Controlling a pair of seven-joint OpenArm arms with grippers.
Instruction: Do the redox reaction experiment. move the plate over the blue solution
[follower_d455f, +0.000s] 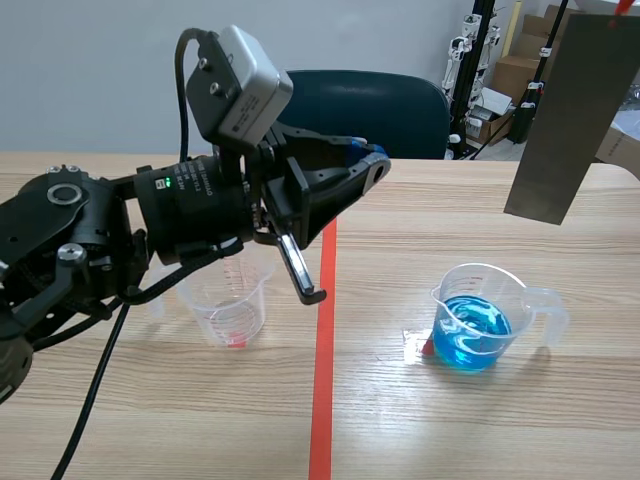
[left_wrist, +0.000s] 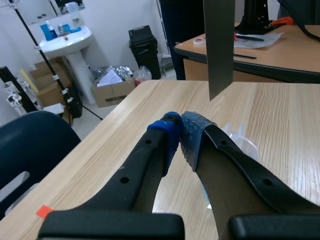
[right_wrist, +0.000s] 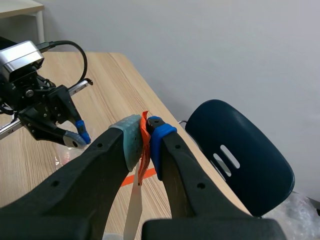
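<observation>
plate (follower_d455f: 575, 110) hangs pinched in right gripper (right_wrist: 145, 135), raised at 1 o'clock of cup of blue solution (follower_d455f: 473, 335) | seemingly not yet above it | left gripper (left_wrist: 179, 132) closed, empty, at 11 o'clock | remaining: bring plate over cup

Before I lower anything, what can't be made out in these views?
- Scene view: top of the plate and the right tool gripping it are cut off by the upper edge.
- Left wrist view: the beaker is mostly behind the left tool; its solution doesn't show.
- Right wrist view: the plate is edge-on, its lower end behind the tool; a clear beaker only partly in view.
- Scene view: the left arm hides part of the empty cup.
</observation>
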